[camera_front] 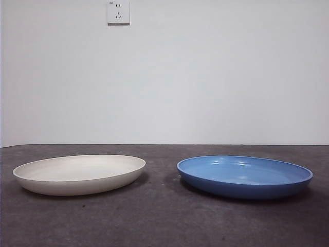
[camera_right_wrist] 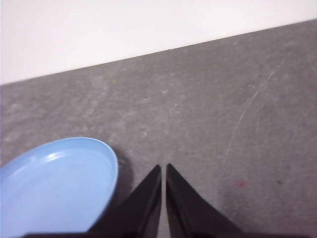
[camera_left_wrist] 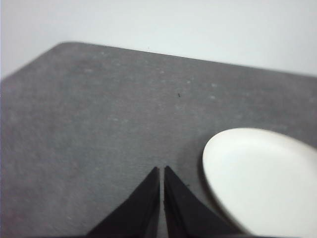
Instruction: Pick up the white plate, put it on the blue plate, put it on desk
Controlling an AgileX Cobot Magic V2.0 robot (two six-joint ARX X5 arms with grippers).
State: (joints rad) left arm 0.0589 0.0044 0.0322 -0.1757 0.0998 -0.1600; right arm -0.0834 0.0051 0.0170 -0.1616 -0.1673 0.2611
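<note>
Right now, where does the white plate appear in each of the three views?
Front view: the white plate lies flat on the desk, left of the blue plate, apart from it.
Left wrist view: it shows in part, beside the shut left pincer.
Right wrist view: not in it; only the blue plate shows.
Shared landmark: the desk's far edge against the pale wall.
</note>
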